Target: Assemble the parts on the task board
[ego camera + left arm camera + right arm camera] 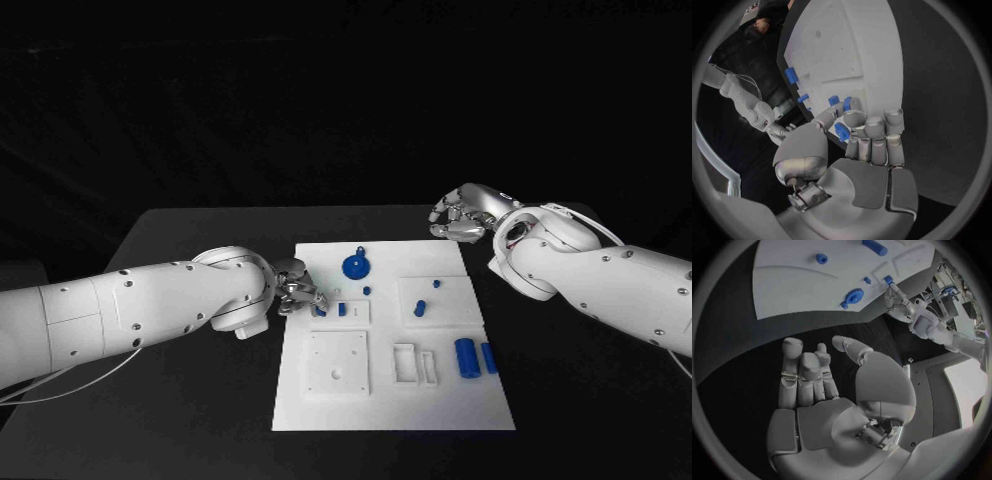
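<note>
Blue part [842, 132] in left robot hand [856, 136]

Left hand [856, 145] sat at the task board [851, 55] edge, fingers [874, 127] curled round a small blue part [842, 132]. More blue parts [791, 75] stood on the board; black counter [942, 100] beside it.

No readable text, labels, brands or numbers anywhere: task board [433, 400], parts and arms all unmarked.
</note>
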Controlling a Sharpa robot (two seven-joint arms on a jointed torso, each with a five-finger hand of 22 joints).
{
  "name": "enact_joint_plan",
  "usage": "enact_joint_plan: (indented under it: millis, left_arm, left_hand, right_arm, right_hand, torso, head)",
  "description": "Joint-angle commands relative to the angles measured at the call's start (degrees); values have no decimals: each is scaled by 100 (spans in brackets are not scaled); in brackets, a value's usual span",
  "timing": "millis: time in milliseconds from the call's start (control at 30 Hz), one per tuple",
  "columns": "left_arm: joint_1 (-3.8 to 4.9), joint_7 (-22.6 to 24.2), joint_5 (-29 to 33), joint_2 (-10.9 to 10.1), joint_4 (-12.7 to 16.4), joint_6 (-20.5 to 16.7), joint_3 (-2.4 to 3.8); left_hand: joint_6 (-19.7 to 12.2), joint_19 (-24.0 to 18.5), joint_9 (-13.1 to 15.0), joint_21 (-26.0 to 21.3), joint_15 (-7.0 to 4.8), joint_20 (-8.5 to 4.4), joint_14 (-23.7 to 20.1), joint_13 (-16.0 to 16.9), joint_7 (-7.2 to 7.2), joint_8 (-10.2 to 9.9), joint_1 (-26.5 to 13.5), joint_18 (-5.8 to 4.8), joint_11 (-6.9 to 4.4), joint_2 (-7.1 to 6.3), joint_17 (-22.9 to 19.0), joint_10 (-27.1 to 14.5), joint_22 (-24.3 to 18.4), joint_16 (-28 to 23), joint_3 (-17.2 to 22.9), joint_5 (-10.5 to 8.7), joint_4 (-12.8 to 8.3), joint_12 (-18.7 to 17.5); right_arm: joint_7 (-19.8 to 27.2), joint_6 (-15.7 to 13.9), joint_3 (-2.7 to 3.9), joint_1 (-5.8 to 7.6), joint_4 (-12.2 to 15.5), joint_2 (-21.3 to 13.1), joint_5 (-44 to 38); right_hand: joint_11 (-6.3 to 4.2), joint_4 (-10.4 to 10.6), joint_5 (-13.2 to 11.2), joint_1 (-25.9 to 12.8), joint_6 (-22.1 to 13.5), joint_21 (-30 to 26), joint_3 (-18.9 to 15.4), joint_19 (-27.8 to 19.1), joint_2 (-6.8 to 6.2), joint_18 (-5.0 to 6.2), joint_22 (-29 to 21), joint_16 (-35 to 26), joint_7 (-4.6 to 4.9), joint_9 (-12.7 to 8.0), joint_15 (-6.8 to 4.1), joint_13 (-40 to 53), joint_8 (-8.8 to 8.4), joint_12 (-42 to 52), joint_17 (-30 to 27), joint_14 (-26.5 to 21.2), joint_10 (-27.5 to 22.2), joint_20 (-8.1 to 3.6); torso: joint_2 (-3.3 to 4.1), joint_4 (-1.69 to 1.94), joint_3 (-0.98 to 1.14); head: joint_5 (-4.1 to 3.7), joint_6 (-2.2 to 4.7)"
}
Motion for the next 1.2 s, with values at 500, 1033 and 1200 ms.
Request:
enact_joint_plan:
  millis: [500, 1033, 1200]
  left_arm:
    - [-17, -16, -227, 1, -23, 168, -10]
    - [-17, -8, -174, 60, 5, 187, -9]
    - [-17, 13, -151, 74, -2, 173, -9]
  left_hand:
    - [680, -45, 2, 45, -334, -649, 328, -23, -477, 685, 238, 28, -274, 110, -7, 172, 96, 56, 39, 157, -175, 57]
    - [688, -40, 4, 50, -326, -644, 332, -31, -477, 679, 217, 23, -275, 129, -8, 170, 92, 62, 22, 180, -162, 66]
    - [700, -39, 7, 49, -323, -640, 331, -39, -476, 675, 142, 20, -271, 59, -13, 168, 84, 62, -32, 83, -95, 80]
  right_arm:
    - [45, 27, 4, -6, -4, 1, 8]
    - [47, 26, 4, -6, -2, 1, 9]
    - [47, 25, 4, -6, -2, 1, 9]
  right_hand:
    - [40, 40, 26, -29, 9, -30, -5, -7, 14, 78, 88, -20, 50, 6, 28, -11, -2, 37, 9, 10, -13, -30]
    - [40, 39, 29, -30, 8, -30, -8, -7, 14, 78, 88, -21, 50, 7, 29, -12, -1, 37, 9, 11, -14, -30]
    - [40, 39, 30, -30, 8, -30, -8, -7, 14, 78, 88, -21, 50, 7, 29, -12, -1, 37, 9, 11, -14, -30]
  torso:
    - [-1, 4, -5]
    - [0, -1, 0]
    - [-2, 1, 2]
  head:
    - [-2, -6]
    - [-1, -13]
    - [0, -18]
